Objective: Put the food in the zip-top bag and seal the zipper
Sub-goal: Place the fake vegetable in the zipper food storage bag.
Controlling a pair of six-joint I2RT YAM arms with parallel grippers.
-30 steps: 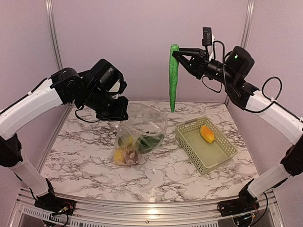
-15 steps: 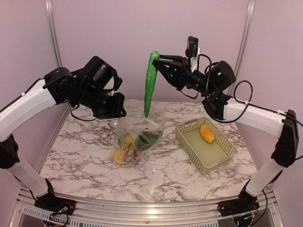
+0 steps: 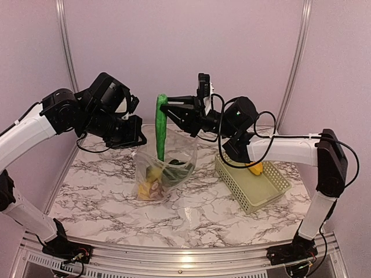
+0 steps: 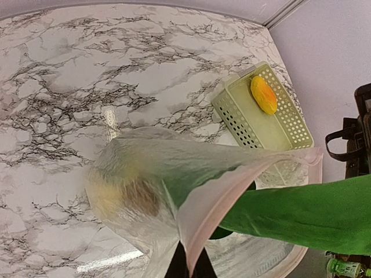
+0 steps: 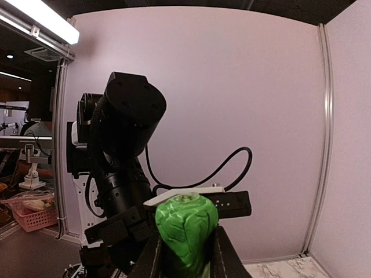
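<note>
Each arm is glossy white tubing between bulky matte-black joint housings. On the left arm [image 3: 26,133], at 9 o'clock, a thin black cable [image 3: 87,147] loops loose. The right arm [image 3: 290,142], at 3 o'clock, has a similar loop [image 3: 268,114]. The right gripper [image 3: 164,106] is black and angular, with a small black-and-white camera module [image 3: 204,88]. Black bases [image 3: 65,250] with fine wires sit at 7 and 5 o'clock.

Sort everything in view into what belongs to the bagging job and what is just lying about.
Job: long green leafy toy vegetable in the right gripper; clear crinkly plastic zip-top bag held by the left gripper; yellow and brown toy produce inside it; orange-yellow oblong toy piece.
Lying about: pale green lattice basket, which only holds the orange piece.
</note>
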